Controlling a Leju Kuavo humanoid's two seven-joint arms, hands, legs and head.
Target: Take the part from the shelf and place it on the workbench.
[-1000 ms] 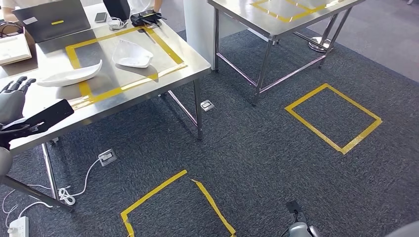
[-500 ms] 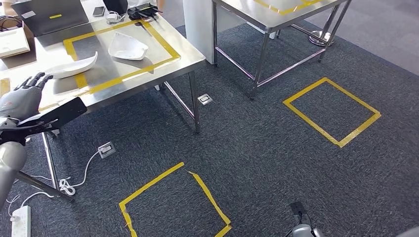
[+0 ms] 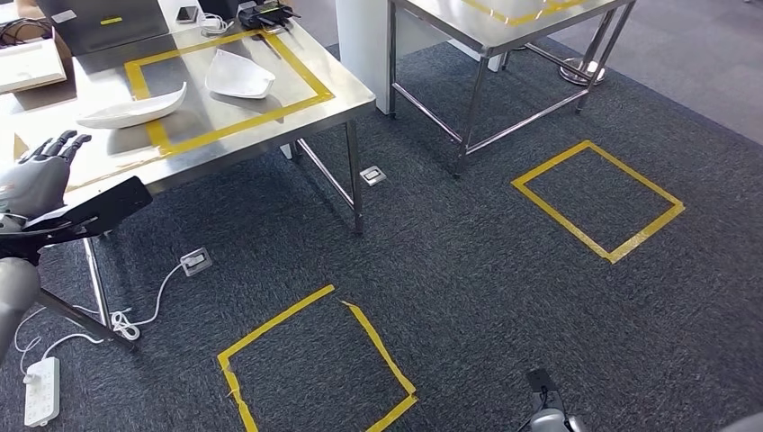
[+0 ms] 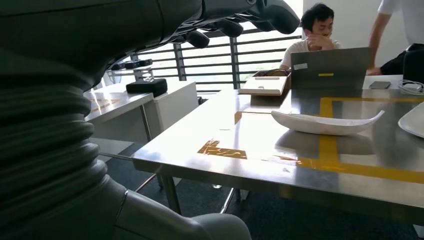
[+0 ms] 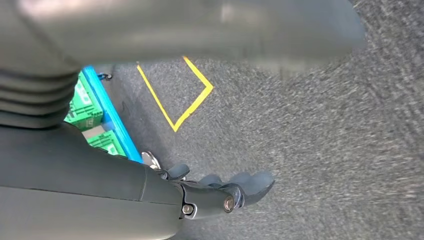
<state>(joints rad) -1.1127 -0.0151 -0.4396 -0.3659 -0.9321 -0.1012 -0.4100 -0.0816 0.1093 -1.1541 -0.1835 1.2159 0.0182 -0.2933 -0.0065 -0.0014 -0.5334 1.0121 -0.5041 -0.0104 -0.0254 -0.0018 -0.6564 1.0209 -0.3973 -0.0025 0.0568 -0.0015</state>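
White curved part (image 3: 130, 112) flat on the steel bench (image 3: 270, 135), across the left strip of the yellow tape frame (image 3: 229, 130); seen side-on in the left wrist view (image 4: 325, 122), concave side up, on the bench top (image 4: 210, 160). Second white part (image 3: 238, 75) inside the same frame, apart from the first.

Left hand (image 3: 36, 175) raised at the near left corner of the bench, empty, fingers (image 3: 56, 144) stretched out and slightly apart, pointing toward the bench top; touching neither part. Nearer white part beyond the fingertips and to their right, near but clearly separate. Same hand in the left wrist view as a ribbed grey cover with dark fingers (image 4: 235, 20) reaching over the bench edge.

Right hand (image 5: 220, 192) hanging low over the dark carpet (image 5: 325, 150), empty, fingers (image 5: 252, 182) side by side and only lightly bent; well apart from both parts and from the bench.

Laptop (image 4: 330, 67) and open cardboard box (image 4: 267, 82) at the far side of the bench, a seated person (image 4: 317, 25) behind them. Second steel bench (image 3: 504, 31) to the right. Yellow tape squares (image 3: 598, 198) on the carpet, power strip (image 3: 40, 391) and white cable below the bench.
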